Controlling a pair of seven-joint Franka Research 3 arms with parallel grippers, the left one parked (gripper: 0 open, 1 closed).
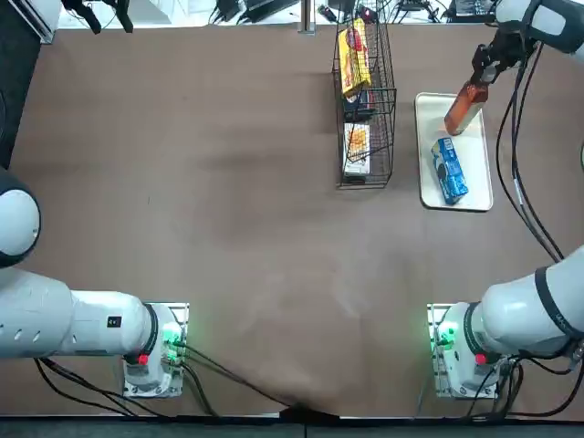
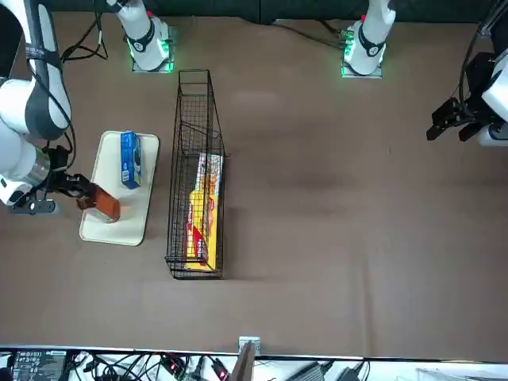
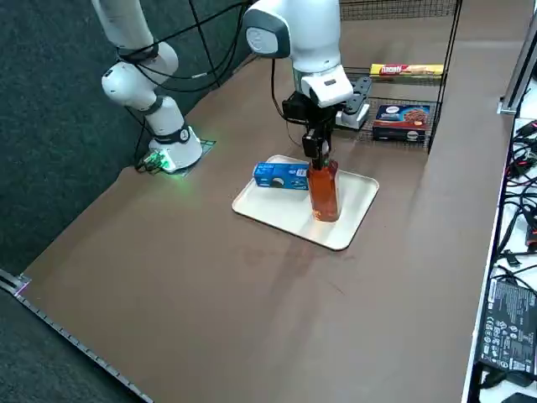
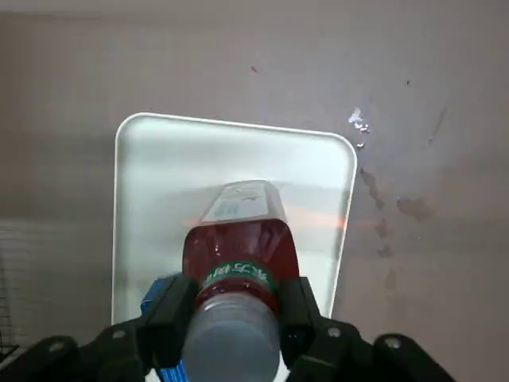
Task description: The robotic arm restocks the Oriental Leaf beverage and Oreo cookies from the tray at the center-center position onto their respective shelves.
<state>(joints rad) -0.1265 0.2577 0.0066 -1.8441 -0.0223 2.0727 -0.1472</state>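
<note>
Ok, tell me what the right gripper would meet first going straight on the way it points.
Beyond the bottle in its jaws, the right gripper would likely meet the white tray first, though the remaining gap is hard to judge.

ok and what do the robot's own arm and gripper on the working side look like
The robotic arm has a white, rounded shell with a dark band around its thick link and black cables running along it. Its right gripper is black, with two blocky dark fingers and small round metallic screws.
</note>
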